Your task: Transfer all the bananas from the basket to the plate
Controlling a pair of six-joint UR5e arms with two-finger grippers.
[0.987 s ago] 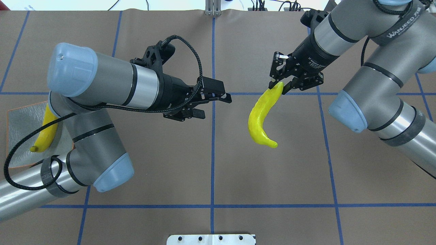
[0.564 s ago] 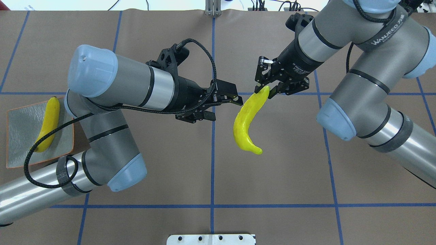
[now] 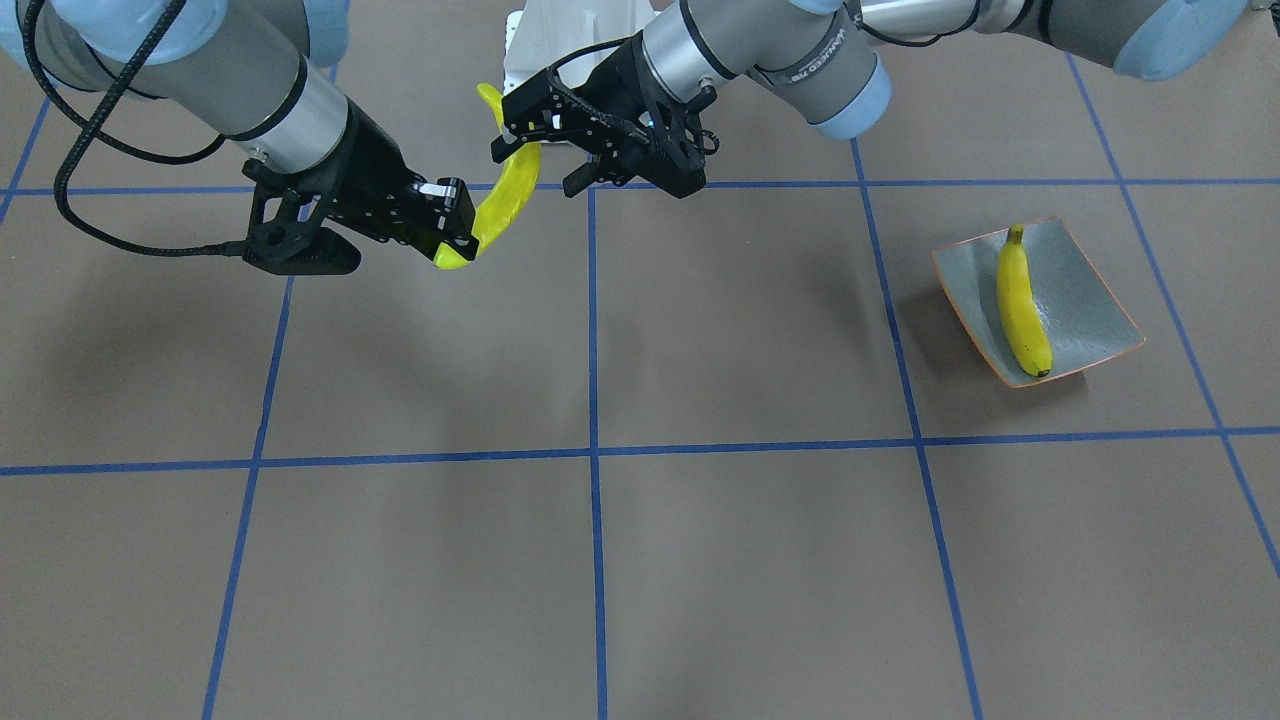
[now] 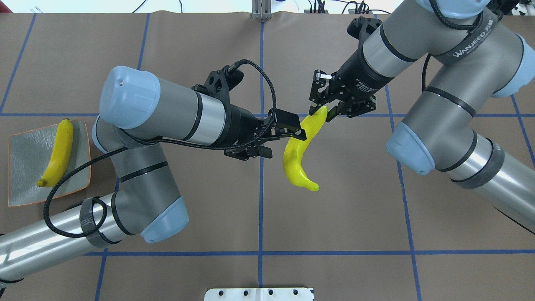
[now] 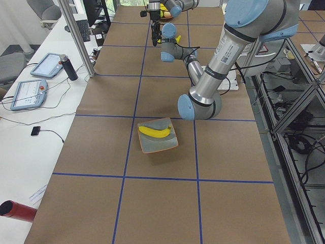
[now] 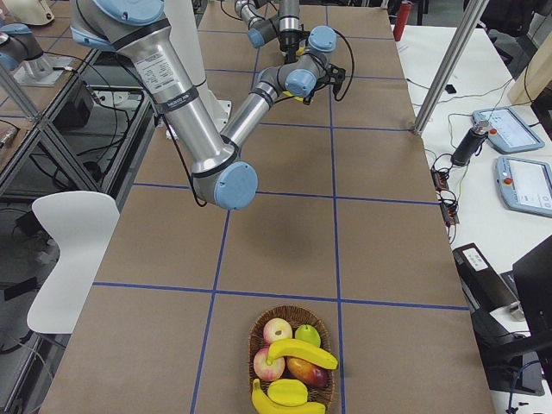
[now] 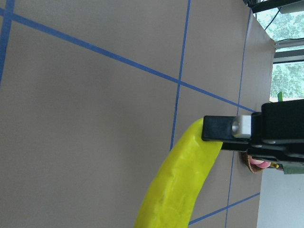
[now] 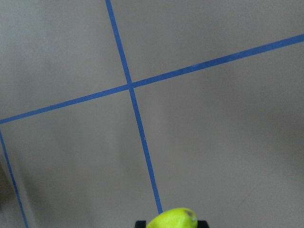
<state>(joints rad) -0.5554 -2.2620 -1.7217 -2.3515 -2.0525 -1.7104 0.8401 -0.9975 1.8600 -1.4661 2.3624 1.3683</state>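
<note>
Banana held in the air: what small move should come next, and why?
Probably the left gripper should close on the banana. The right gripper grips the banana by one end above the table, and the left gripper is open right at its middle part, so it looks like a hand-over towards the plate.

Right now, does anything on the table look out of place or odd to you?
Nothing looks spilled or damaged. The only unusual thing is one banana dangling in mid-air, pinched by its tip in the right gripper, with the open left gripper beside it.
</note>
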